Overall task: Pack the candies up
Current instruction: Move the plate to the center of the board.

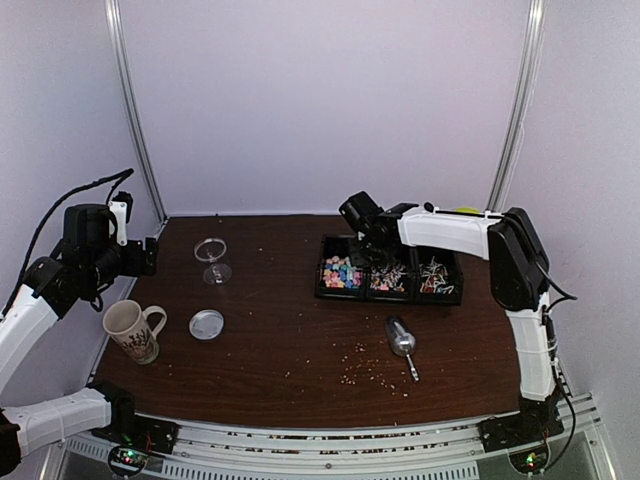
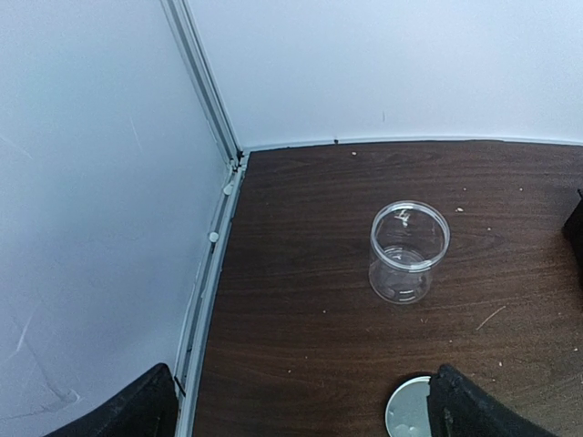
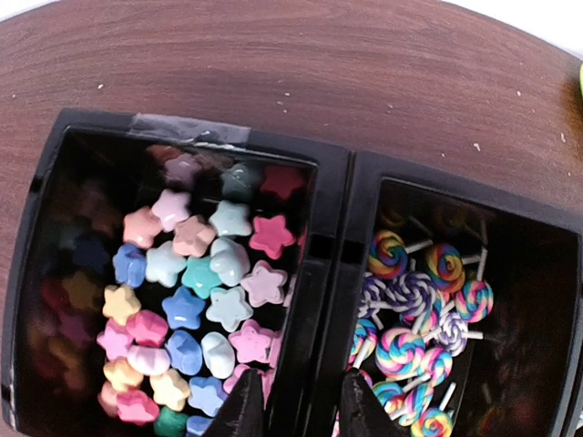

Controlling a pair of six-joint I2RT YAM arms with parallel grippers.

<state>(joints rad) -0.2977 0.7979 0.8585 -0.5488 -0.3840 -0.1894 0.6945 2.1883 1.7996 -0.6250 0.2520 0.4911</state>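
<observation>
**A:** Where are the candies point(image 1: 343, 272) relative to the right hand?

**B:** Right beneath it. The right hand point(image 3: 301, 411) hangs over a black tray point(image 3: 91, 118). Its two fingers point(image 3: 246, 414) are slightly apart, closing on the wall between two compartments.

**A:** Which sweets lie on which side?

**B:** On one side of that wall, under and ahead of one finger, lie the star candies point(image 3: 196, 291). They are pink, blue, yellow, peach and teal, heaped loosely. On the other side, under the second finger, lie the lollipops point(image 3: 414, 319), swirled heads on white sticks. The fingertips are above both heaps, and I cannot tell whether they touch any piece.

**A:** Anything beyond that?

**B:** In the top view a third compartment, farther out from the hand, holds thin white, red-marked pieces point(image 1: 436, 275). A metal scoop point(image 1: 402, 340) lies on the table point(image 1: 290, 340), nearer the arm's base than the hand, among pale crumbs point(image 1: 365, 372).

**A:** And the left hand?

**B:** The left hand point(image 2: 305, 391) is raised at the table's far side from the tray, well apart from the candies, with its fingers spread wide. A clear jar point(image 2: 409, 250) stands upright ahead of it. A round lid point(image 2: 407, 410) lies on the table, well below the fingertips. A mug point(image 1: 131, 330) stands below and behind that hand.
</observation>
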